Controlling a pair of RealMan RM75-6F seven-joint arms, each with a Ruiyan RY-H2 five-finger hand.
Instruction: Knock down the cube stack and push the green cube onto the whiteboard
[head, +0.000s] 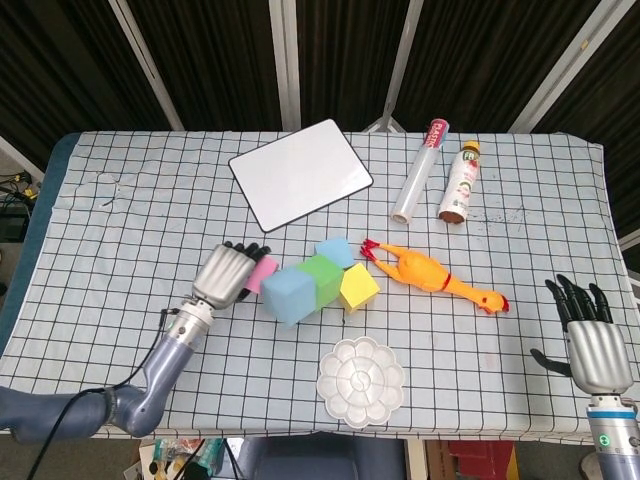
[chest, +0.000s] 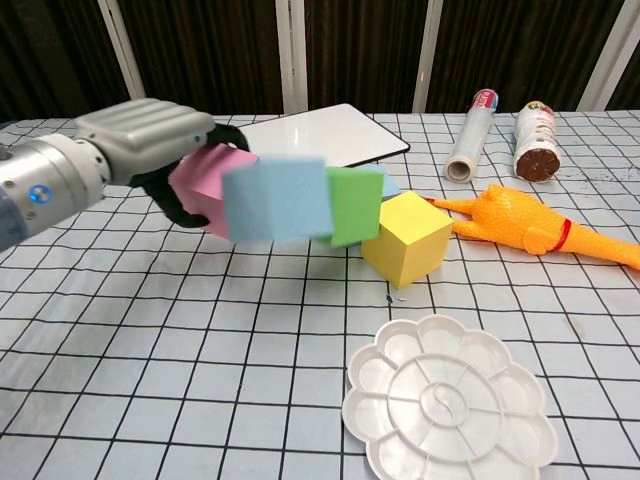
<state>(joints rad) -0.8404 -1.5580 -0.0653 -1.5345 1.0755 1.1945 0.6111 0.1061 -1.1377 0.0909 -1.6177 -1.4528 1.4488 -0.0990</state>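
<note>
My left hand (head: 226, 273) (chest: 138, 147) grips the pink cube (head: 263, 272) (chest: 204, 184), fingers curled over its top and thumb beneath, raised off the cloth in the chest view. Blurred by motion, the large blue cube (head: 290, 296) (chest: 278, 198) and the green cube (head: 322, 279) (chest: 352, 205) are tipped over side by side just right of the pink one. Behind them lies a smaller blue cube (head: 334, 250) (chest: 386, 184), and the yellow cube (head: 358, 288) (chest: 404, 238) sits to the right. The whiteboard (head: 300, 185) (chest: 322, 134) lies further back. My right hand (head: 590, 338) hangs open at the table's front right.
A rubber chicken (head: 432, 273) (chest: 528, 228) lies right of the cubes. A white paint palette (head: 361, 382) (chest: 448, 405) sits in front of them. A wrapped roll (head: 420, 170) (chest: 470, 130) and a bottle (head: 457, 181) (chest: 535, 140) lie at the back right.
</note>
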